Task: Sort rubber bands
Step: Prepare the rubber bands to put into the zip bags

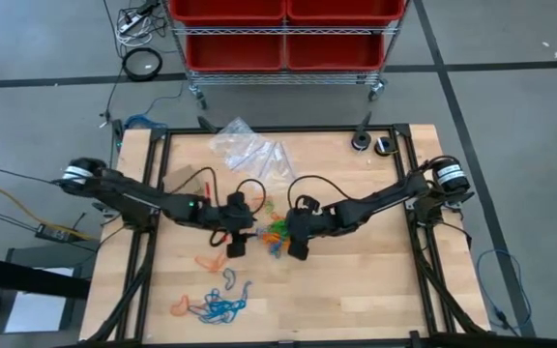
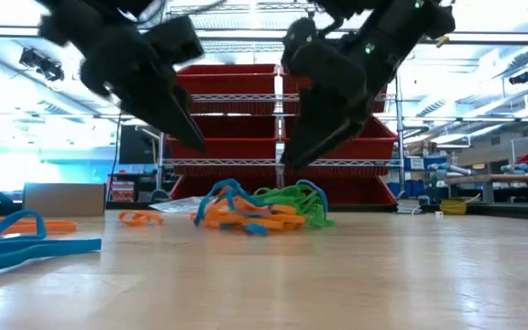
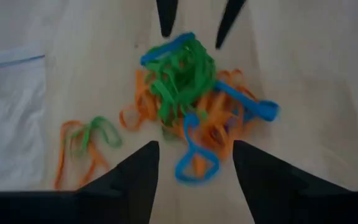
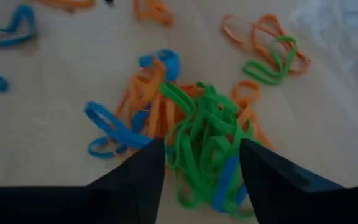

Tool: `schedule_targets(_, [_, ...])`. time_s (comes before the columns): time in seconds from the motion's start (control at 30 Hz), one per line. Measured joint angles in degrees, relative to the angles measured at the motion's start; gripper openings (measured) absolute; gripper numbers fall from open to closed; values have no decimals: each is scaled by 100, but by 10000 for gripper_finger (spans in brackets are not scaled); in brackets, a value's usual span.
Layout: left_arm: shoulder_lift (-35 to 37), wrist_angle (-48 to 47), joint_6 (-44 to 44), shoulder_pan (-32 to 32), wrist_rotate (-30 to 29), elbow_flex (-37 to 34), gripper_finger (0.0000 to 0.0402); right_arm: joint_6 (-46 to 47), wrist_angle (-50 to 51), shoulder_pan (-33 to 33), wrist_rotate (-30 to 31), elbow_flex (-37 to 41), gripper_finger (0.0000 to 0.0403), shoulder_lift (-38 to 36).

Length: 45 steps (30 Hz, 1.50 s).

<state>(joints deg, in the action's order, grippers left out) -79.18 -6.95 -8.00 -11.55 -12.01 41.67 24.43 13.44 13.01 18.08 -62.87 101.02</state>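
A tangled heap of thin, limp rubber bands (image 1: 275, 232) in orange, green and blue lies mid-bench on pale wood grain (image 1: 375, 290); left hand (image 1: 239, 242) at its nine o'clock, right hand (image 1: 298, 244) at three, both half open, empty; a loose blue cluster (image 1: 222, 306) at seven.

Both dark arms reach in from opposite sides of the table and meet near its middle, wrists bent so the grippers point down and toward each other. The left gripper (image 1: 238, 240) hangs well above the tabletop with its two fingers spread apart and nothing between them. The right gripper (image 1: 299, 244) mirrors it close by, fingers likewise parted and holding nothing, tips angled inward.
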Motion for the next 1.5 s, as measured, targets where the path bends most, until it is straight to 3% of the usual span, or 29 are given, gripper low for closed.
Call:
schedule_targets(0.1, [368, -731, -326, -345, 117, 0, 212, -217, -545, 120, -300, 0, 195, -55])
schedule_targets(0.27, [432, -1848, -1079, -1390, 154, -14, 214, -1023, -2436, 569, -1385, -4, 197, 255])
schedule_targets(0.43, [370, -2015, -2054, -2540, 53, -116, 214, -1407, -3608, 944, -1718, -4, 199, 823])
schedule_targets(0.67, [227, -2096, -3587, -4005, -331, -173, 214, -1095, -4250, 971, -1934, -2, 198, 1466])
schedule_targets(0.9, [-413, -1922, -4846, -5203, -328, -175, 214, -1150, -4727, 961, -1935, -2, 195, 1599])
schedule_targets(1.23, [-1284, -1789, -5798, -5942, -587, -107, 211, -1150, -4826, 872, -1856, -2, 194, 1599])
schedule_targets(1.37, [-1494, -1682, -5741, -5956, -1064, -72, 174, -1150, -4910, 842, -1805, -2, 194, 1599])
schedule_targets(1.5, [-1559, -1438, -5377, -5849, -1292, -70, 79, -1115, -4930, 834, -1805, -2, 194, 1601])
